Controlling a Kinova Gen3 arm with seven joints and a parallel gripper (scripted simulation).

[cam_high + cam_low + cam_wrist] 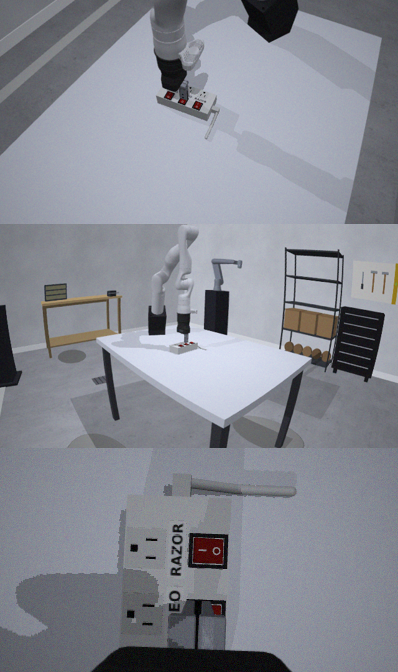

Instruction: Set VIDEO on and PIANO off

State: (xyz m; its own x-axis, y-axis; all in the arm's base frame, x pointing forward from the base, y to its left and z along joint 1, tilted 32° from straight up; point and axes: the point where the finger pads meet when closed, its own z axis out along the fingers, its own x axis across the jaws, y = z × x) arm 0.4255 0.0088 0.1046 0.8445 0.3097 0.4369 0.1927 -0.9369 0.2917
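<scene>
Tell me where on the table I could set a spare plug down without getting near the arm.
Bare white table runs wide from the power strip to the near edge, and right of its cord stub. Crowded: the shut gripper pressing at the middle switch, and the black arm base at the far edge.

The power strip (208, 109) looks like matt off-white plastic with glossy red rocker switches (197, 105). The tabletop (124, 162) is smooth and matt white, the hand (183, 93) dull black.

Wooden bench (81, 299), black shelf rack (341, 280)
</scene>
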